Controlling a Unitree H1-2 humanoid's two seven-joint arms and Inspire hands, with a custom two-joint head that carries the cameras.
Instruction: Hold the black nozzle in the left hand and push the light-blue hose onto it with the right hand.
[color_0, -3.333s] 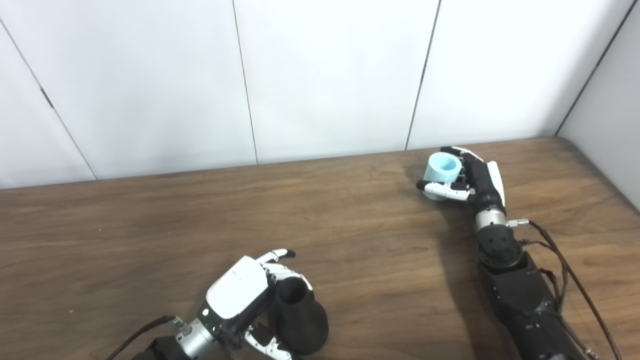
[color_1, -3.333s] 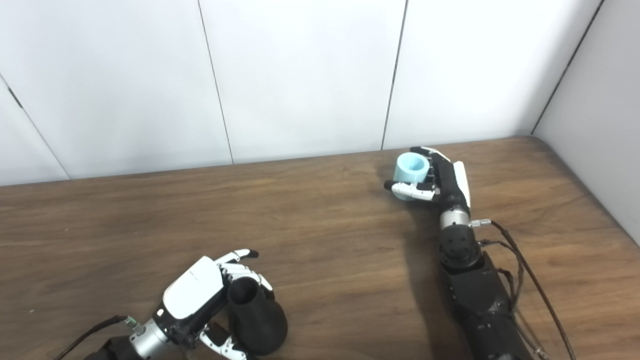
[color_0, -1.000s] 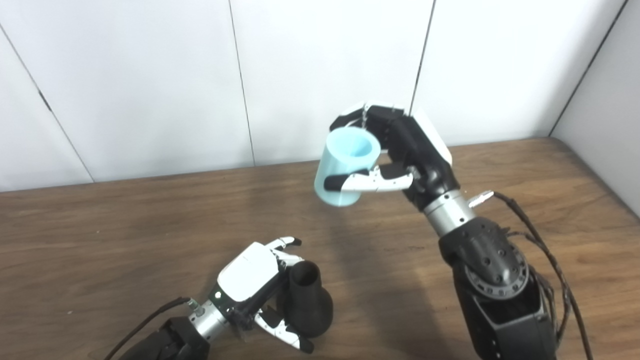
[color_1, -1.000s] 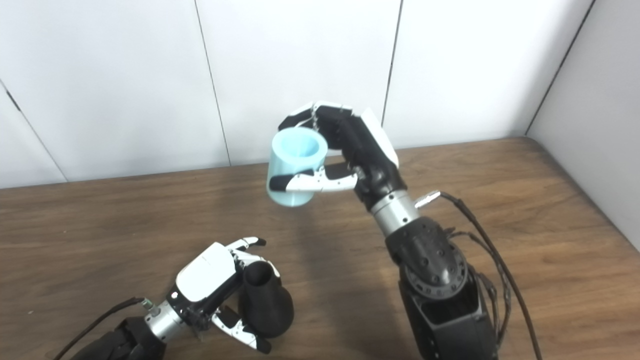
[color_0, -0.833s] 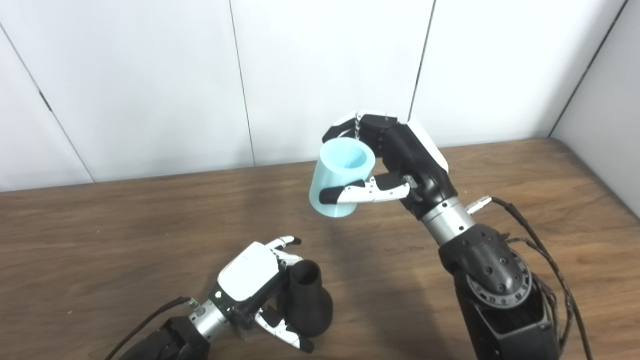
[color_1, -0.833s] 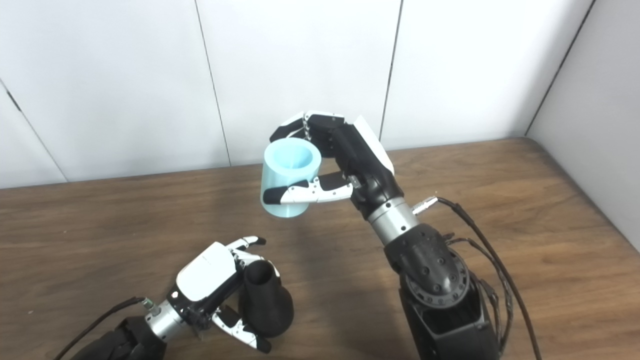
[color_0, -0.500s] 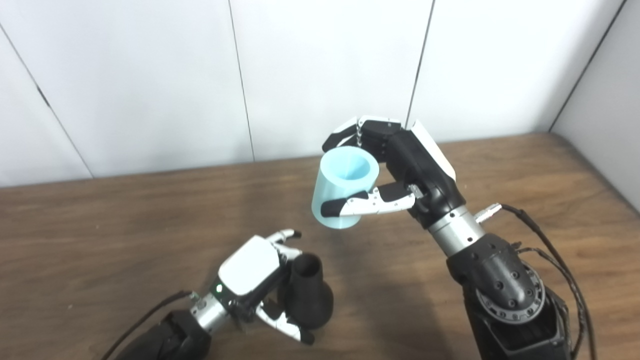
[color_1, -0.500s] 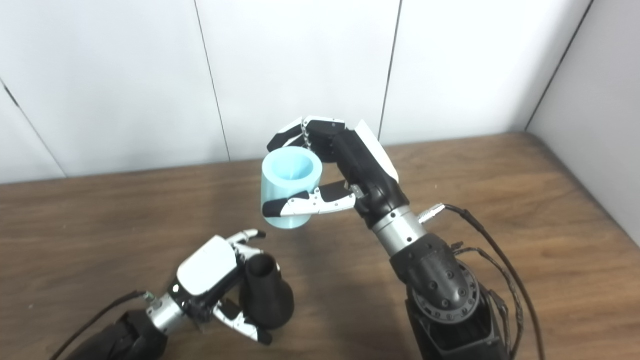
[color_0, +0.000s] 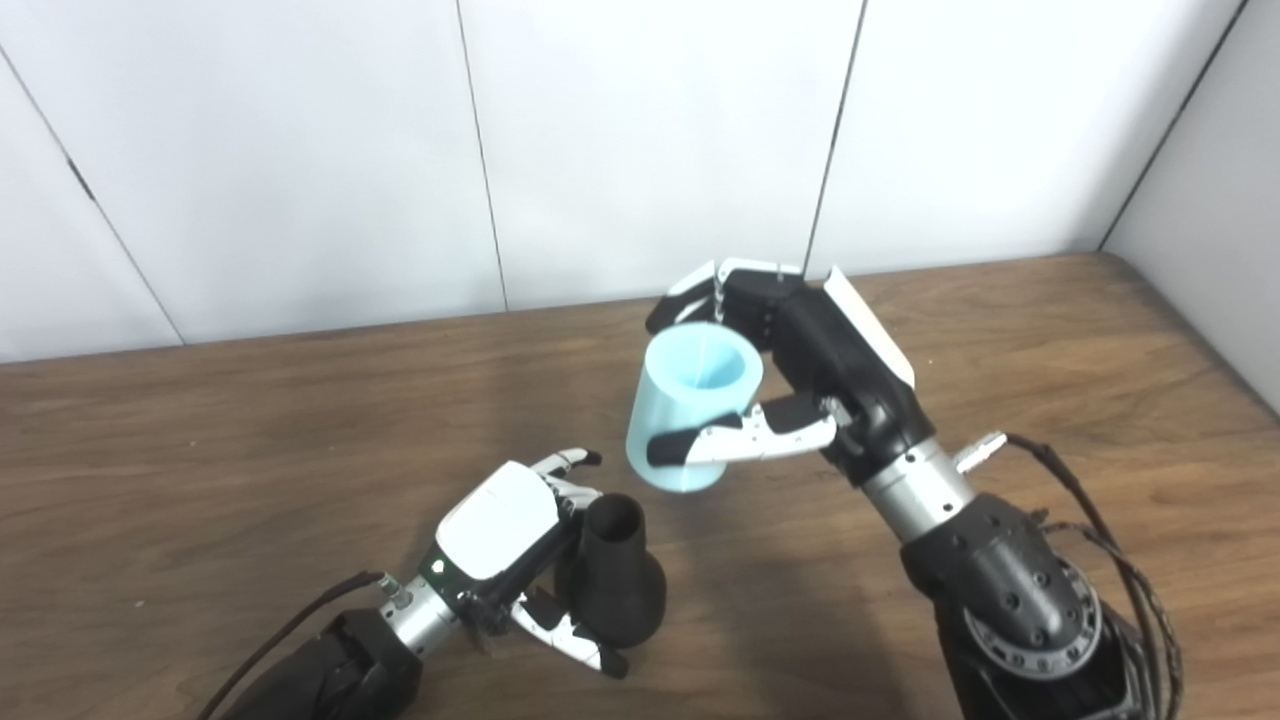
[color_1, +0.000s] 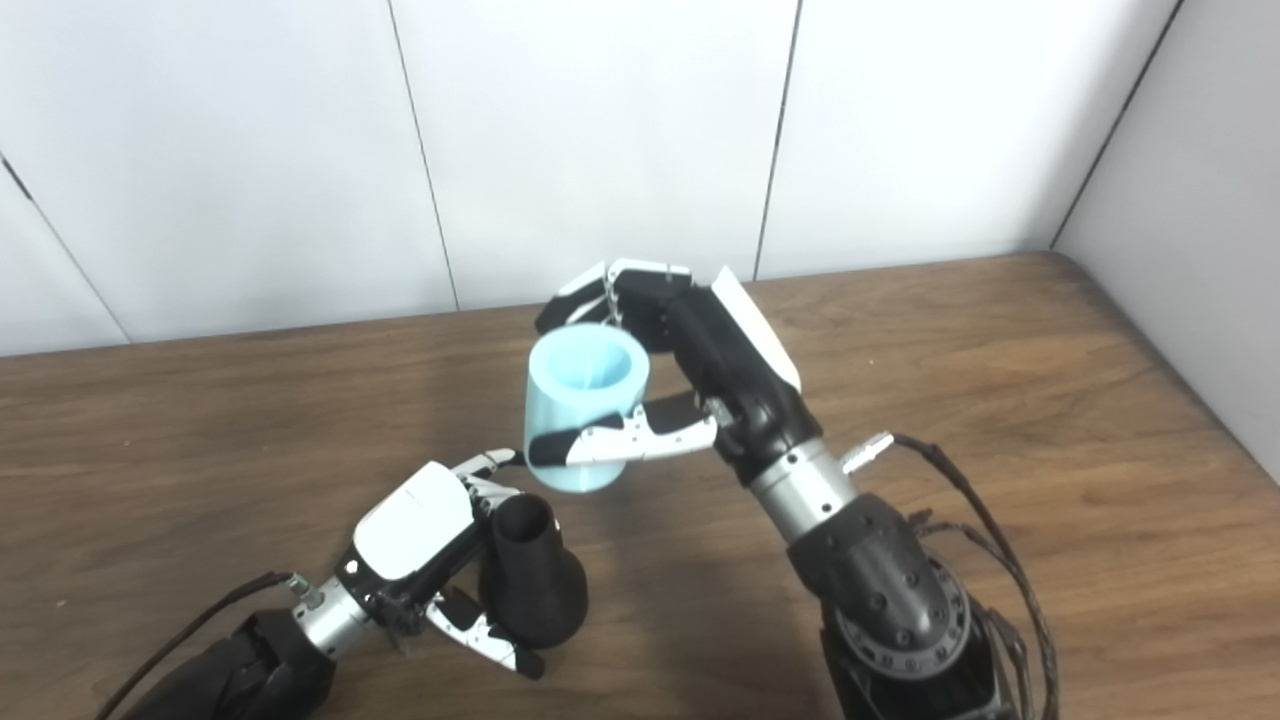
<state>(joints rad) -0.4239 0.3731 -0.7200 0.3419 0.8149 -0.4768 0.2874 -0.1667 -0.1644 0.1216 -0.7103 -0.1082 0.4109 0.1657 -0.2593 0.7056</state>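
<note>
Right then, I had the left hand (color_0: 497, 545) low on the wooden table (color_0: 200, 440), its fingers curled round the black nozzle (color_0: 610, 585) with the thumb reaching under the flared base. That nozzle stood upright on the table top near the front edge, narrow open mouth up, wide skirt down, and the white back of the hand faced my cameras. Whether the grip was firm or only loose contact I could not tell from either eye view.

My right hand (color_1: 700, 375) was up in the air over the middle of the table, wrapped around the light-blue hose (color_1: 583, 405). This piece read as a short, stubby cylinder, open at the top so I could see into its pale bore. The thumb lay across the front of its wall and the fingers (color_1: 610, 280) closed round the far side, so it was pinched between them. It hung slightly tilted, its lower end leaning toward the nozzle.

Between the two parts I saw a clear gap: the bottom rim of the hose sat above and a little behind and to the right of the nozzle mouth, near it but not touching. White wall panels (color_0: 650, 130) filled the background behind the table.
</note>
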